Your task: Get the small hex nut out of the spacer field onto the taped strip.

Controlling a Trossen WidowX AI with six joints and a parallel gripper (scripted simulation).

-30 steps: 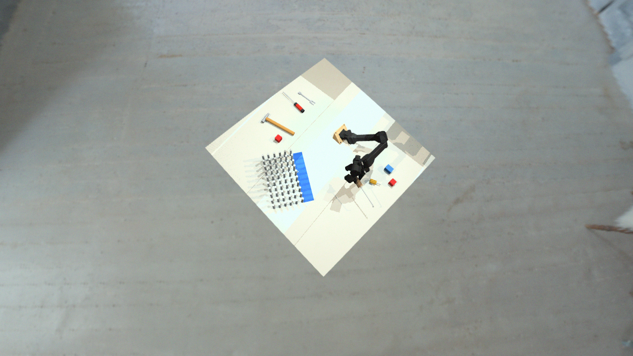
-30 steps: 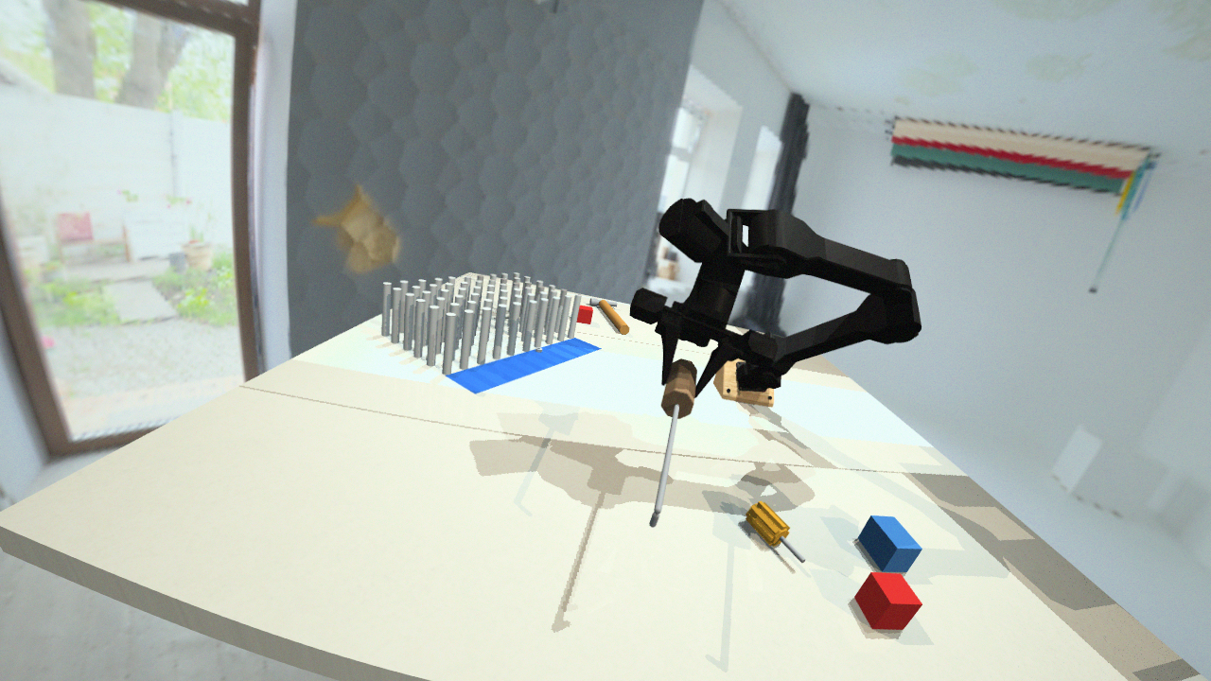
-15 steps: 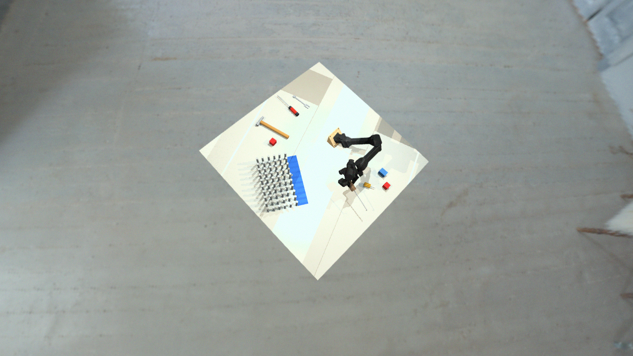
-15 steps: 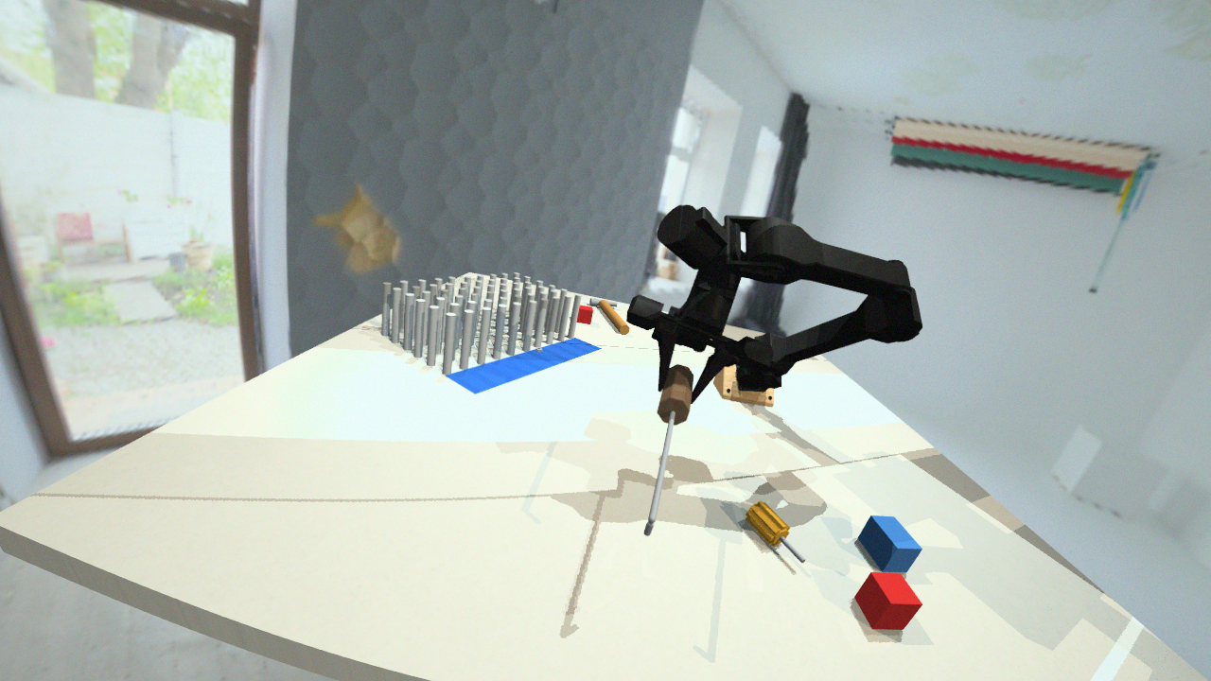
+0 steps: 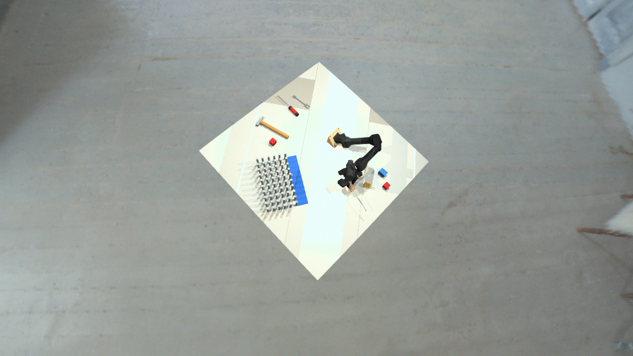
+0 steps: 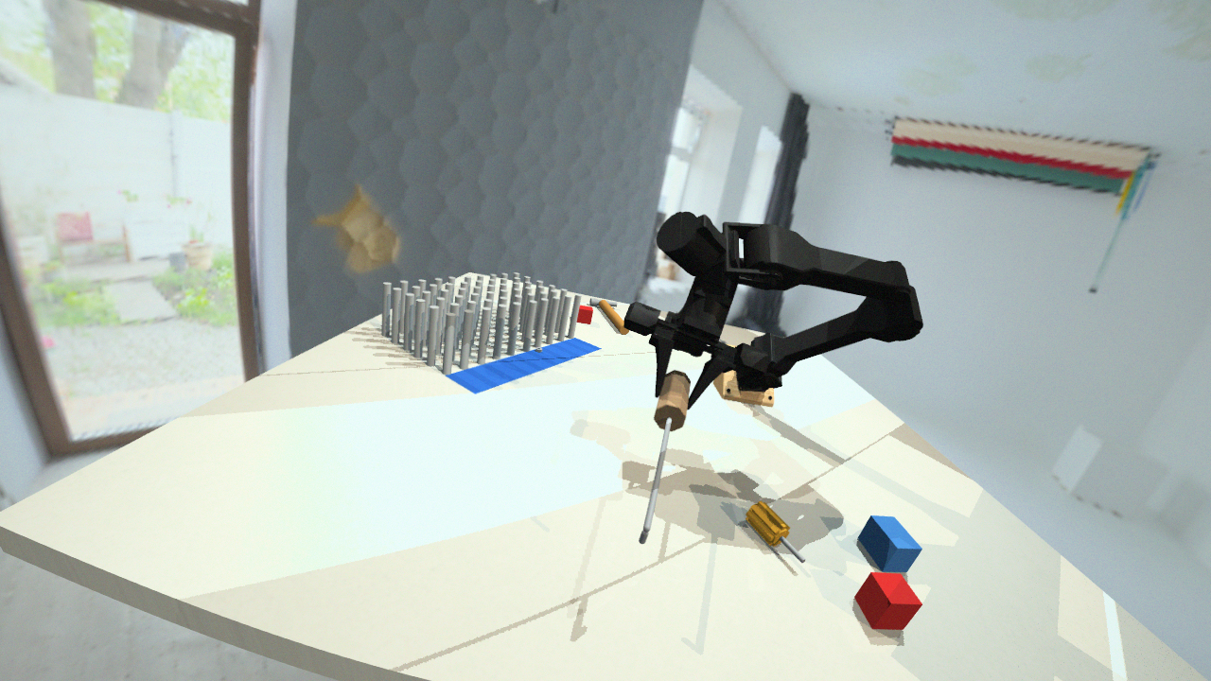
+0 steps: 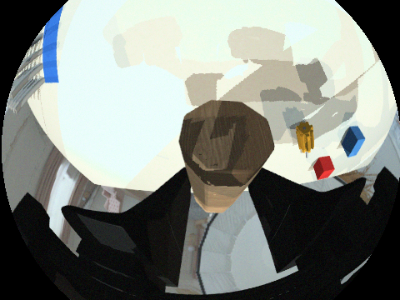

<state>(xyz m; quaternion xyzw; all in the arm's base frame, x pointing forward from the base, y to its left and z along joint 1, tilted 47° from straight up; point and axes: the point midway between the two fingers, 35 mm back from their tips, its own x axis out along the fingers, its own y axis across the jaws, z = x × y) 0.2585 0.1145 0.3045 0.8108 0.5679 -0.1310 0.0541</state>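
Observation:
My gripper [image 6: 677, 391] [image 5: 349, 185] [image 7: 218, 172] is shut on the wooden handle of a long hook tool [image 6: 673, 401] [image 7: 225, 145]. Its thin metal rod [image 6: 654, 482] hangs down, tip just above the table. The tool is held in the air, well to the right of the spacer field. The grey standing spacers [image 6: 474, 317] [image 5: 274, 181] form a dense grid, with the blue taped strip [image 6: 520, 364] [image 5: 298, 179] [image 7: 52, 52] along their front. The hex nut is hidden among the spacers.
A yellow-handled screwdriver [image 6: 766, 522] [image 7: 303, 135], a blue cube [image 6: 887, 542] [image 5: 383, 172] [image 7: 352, 140] and a red cube [image 6: 886, 600] [image 5: 386, 186] [image 7: 323, 167] lie near the gripper. A hammer [image 5: 272, 128], a small red cube [image 5: 272, 141], a red-handled screwdriver [image 5: 293, 110] and a wrench [image 5: 301, 102] lie beyond the spacers.

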